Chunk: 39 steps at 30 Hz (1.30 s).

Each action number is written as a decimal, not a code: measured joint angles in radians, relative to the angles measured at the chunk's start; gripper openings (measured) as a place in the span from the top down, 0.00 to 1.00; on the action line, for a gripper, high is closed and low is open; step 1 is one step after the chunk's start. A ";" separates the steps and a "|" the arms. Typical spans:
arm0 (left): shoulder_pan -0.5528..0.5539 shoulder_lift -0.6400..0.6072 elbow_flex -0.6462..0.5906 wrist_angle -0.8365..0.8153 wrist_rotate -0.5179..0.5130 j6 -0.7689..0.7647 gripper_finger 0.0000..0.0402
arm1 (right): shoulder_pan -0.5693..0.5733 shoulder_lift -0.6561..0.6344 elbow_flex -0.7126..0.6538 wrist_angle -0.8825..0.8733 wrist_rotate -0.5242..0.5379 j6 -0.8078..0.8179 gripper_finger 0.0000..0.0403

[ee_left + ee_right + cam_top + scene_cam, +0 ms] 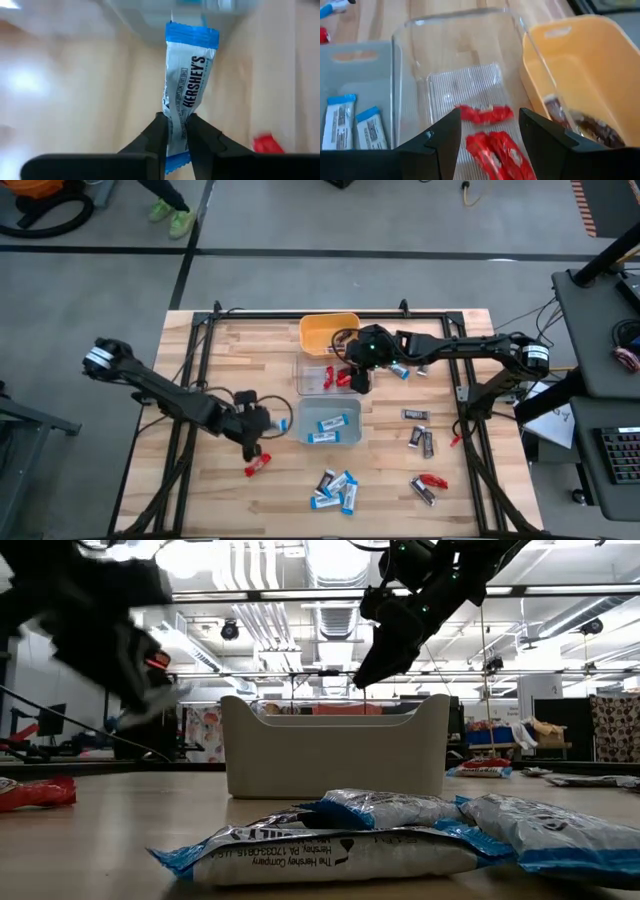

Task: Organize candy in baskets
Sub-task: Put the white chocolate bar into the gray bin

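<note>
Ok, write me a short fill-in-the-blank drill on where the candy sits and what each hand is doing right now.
1. The left hand grips a blue-and-white wrapped Hershey's bar between its ____ fingers.
2. The red-wrapped candies lie in the ____ plastic basket.
3. The pale grey-blue plastic basket holds ____ blue-and-white bars.
4. The right hand hovers, open, over the clear basket and holds ____.

Missing words: shut; clear; two; nothing

A robotics lab or workshop: a wooden bench (250, 350) framed in black rails stands on a grey floor (300, 220) marked with dark tape lines, exposed ceiling ducts (300, 570) and pipes run overhead, and a keyboard (622, 452) sits on a side desk (590, 330).
</note>
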<state>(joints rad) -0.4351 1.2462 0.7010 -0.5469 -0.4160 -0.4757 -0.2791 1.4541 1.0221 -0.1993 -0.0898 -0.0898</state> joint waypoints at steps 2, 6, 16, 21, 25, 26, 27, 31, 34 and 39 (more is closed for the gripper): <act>0.000 -0.046 0.000 0.009 -0.075 0.031 0.90 | 0.005 0.001 -0.012 0.061 -0.040 -0.004 0.53; 0.004 -0.117 0.001 0.097 -0.291 0.113 0.90 | 0.027 0.021 -0.038 0.273 -0.182 -0.021 0.53; 0.024 -0.064 0.002 0.404 -0.689 0.258 0.90 | 0.130 0.161 -0.046 0.875 -0.152 -0.060 0.53; 0.038 0.013 0.002 0.459 -0.773 0.232 0.90 | 0.136 0.210 -0.039 1.009 -0.145 -0.021 0.53; 0.051 0.069 0.002 0.538 -0.801 0.229 0.90 | 0.135 0.229 -0.018 1.014 -0.145 0.013 0.53; 0.056 0.082 0.002 0.563 -0.802 0.230 0.90 | 0.135 0.233 -0.015 1.013 -0.145 0.020 0.53; 0.062 0.093 0.002 0.585 -0.803 0.233 0.90 | 0.135 0.238 -0.012 1.011 -0.145 0.025 0.53; 0.076 0.125 0.002 0.646 -0.805 0.247 0.90 | 0.135 0.261 0.009 1.012 -0.145 0.059 0.53; 0.078 0.142 0.002 0.712 -0.806 0.275 0.90 | 0.135 0.271 0.020 1.011 -0.138 0.073 0.55; 0.082 0.143 0.007 0.814 -0.758 0.328 0.90 | 0.135 0.284 0.035 1.011 -0.120 0.072 0.63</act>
<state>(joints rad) -0.3531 1.3890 0.7082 0.2676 -1.1743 -0.1479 -0.1440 1.7377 1.0567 0.8115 -0.2100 -0.0174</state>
